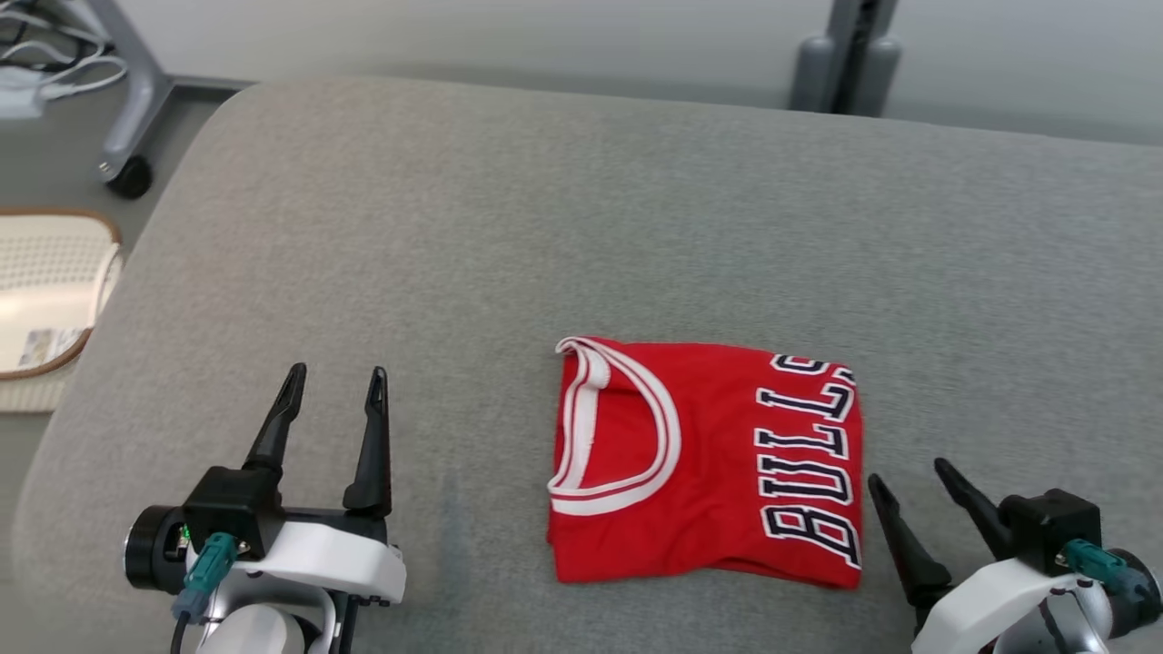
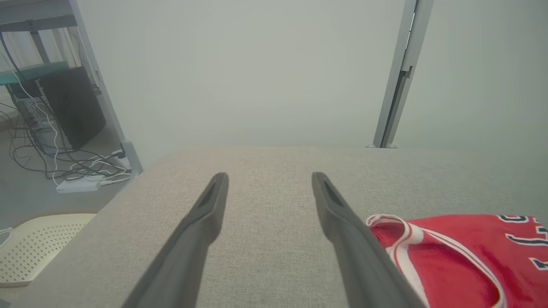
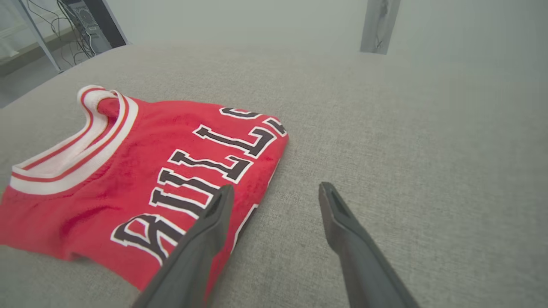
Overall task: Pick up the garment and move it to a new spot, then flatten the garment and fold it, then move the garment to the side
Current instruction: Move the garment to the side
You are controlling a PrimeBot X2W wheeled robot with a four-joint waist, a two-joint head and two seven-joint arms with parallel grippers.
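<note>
Plainly the folded red Bulls jersey is light, soft and floppy. It lies near me on the grey cushion, and I'd pinch its layered right edge. My right tool just beside it and my left tool both gape wide, empty.

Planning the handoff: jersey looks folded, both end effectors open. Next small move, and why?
The jersey lies folded and unheld on the grey cushion; both end effectors are open, the right end effector nearer than the left end effector. So probably ease the right one left onto its lettered edge and close.
</note>
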